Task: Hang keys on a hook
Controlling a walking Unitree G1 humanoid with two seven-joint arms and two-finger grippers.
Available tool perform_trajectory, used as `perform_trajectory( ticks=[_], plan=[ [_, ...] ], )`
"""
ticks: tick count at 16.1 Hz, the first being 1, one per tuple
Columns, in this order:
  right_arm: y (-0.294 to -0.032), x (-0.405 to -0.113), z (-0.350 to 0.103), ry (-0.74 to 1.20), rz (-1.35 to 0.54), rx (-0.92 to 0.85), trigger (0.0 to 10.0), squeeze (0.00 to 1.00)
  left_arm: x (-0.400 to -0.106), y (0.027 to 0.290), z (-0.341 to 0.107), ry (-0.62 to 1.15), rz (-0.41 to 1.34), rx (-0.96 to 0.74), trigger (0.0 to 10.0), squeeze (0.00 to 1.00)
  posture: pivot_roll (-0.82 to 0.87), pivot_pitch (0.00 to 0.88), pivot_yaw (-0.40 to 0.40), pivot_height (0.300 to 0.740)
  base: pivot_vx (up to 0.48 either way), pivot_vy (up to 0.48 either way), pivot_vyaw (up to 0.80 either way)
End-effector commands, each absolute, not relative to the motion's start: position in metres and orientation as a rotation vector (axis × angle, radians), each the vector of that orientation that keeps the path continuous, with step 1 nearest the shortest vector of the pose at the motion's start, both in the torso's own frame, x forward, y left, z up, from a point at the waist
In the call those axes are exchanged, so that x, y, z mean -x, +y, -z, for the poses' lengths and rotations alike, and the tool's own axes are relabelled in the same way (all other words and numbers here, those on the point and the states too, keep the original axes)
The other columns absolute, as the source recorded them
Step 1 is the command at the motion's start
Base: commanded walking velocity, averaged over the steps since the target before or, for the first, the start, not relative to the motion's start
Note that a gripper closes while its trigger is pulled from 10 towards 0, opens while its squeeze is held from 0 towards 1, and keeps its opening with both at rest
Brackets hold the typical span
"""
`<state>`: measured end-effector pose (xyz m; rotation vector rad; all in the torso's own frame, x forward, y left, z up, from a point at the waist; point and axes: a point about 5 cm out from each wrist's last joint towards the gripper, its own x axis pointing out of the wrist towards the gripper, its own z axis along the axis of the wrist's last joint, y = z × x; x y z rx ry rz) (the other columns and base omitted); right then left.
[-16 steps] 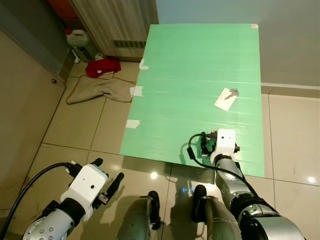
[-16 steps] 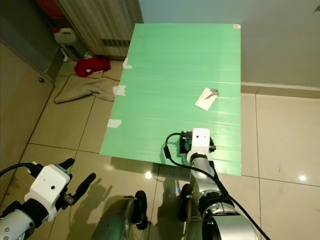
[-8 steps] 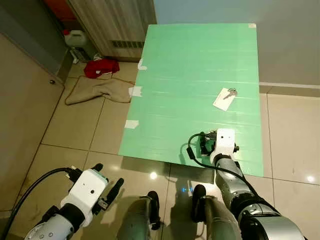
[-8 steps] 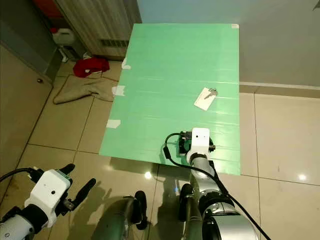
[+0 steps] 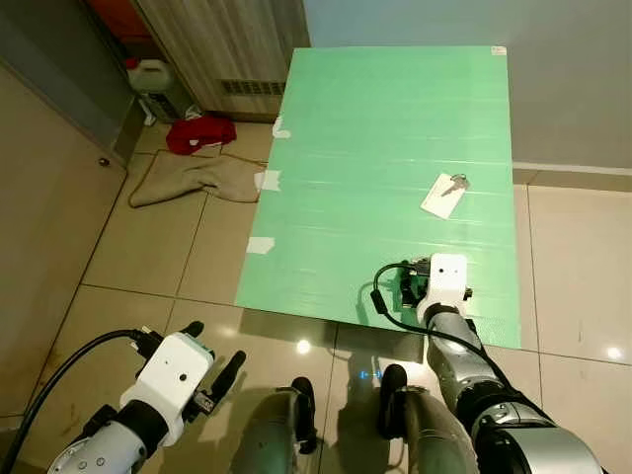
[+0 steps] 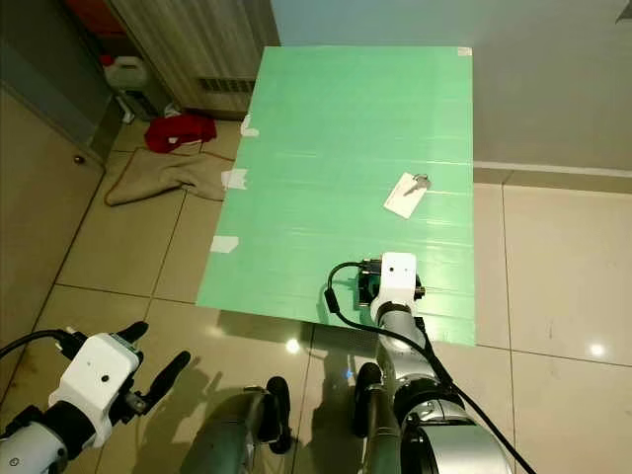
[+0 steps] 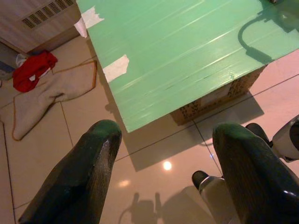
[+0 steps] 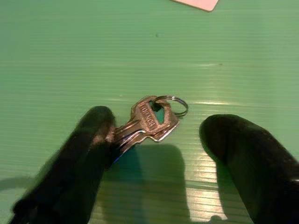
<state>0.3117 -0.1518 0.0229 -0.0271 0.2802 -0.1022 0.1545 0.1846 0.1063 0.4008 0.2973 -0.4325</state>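
Barely moved since a second ago: left gripper [image 5: 210,358], fingers apart, over floor tiles [image 5: 148,257]. Keys [image 8: 149,120]: lying on green board [image 5: 395,148], between spread fingers of right gripper [image 8: 159,154], blade touching one finger [image 8: 93,135].

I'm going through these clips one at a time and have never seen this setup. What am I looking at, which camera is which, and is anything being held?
This is a humanoid robot with two silver arms, each ending in two long black fingers. The two wide pictures come from cameras in its head, looking down; the other two sit on its wrists and look along the fingers.

Before it is a green board lying on a box on the tiled floor. On the board lies a white card with a key at its corner. The right gripper is low over the board's near edge, open, its fingers either side of a set of keys on a ring; one finger seems to touch the blades, but nothing is gripped. The left gripper hangs open over the floor. A beige towel and red cloth lie beside the board.
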Motion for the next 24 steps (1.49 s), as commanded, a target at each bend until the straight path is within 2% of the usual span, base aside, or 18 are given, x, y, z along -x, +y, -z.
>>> perform_trajectory(
  ticks=[1,17,24],
  plan=[
    [-0.152,-0.296,-0.003,0.38,0.119,0.01,0.0,0.0,-0.151,0.187,-0.102,0.337,0.436,-0.397,10.0,0.0,0.35,0.401,0.165,0.74,0.0,0.0,0.0],
    [-0.144,-0.296,-0.007,0.318,0.091,0.022,0.0,0.0,-0.152,0.184,-0.098,0.345,0.438,-0.388,10.0,0.0,0.33,0.426,0.166,0.74,0.0,0.0,0.0],
    [-0.127,-0.316,-0.043,0.108,0.036,0.015,0.0,0.0,-0.153,0.185,-0.098,0.345,0.441,-0.395,10.0,0.0,0.33,0.426,0.17,0.74,0.0,0.0,0.0]
  ],
)
